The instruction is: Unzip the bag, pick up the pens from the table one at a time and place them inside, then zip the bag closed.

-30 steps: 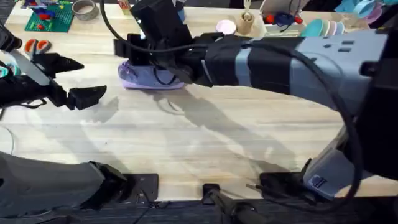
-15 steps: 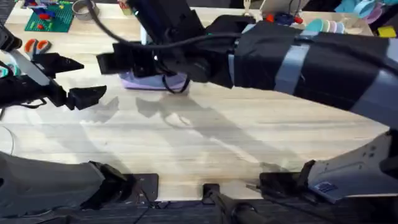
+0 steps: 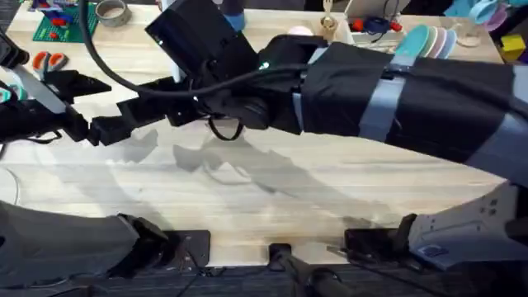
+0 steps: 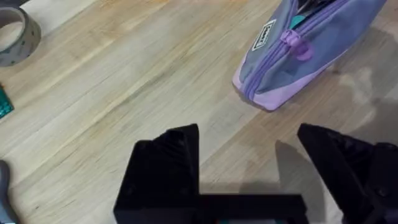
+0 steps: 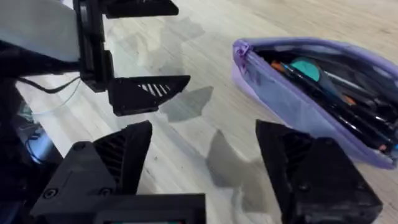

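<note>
Left gripper [image 3: 101, 104] hovers at the table's [image 3: 272, 198] left side, jaws spread wide, holding nothing. Right gripper [image 5: 205, 158], also wide open and empty, hangs just beside the purple bag [image 5: 311, 93], which lies unzipped on the table with pens [image 5: 336, 102] inside.

Bright even light, soft shadows, blurred arm
</note>
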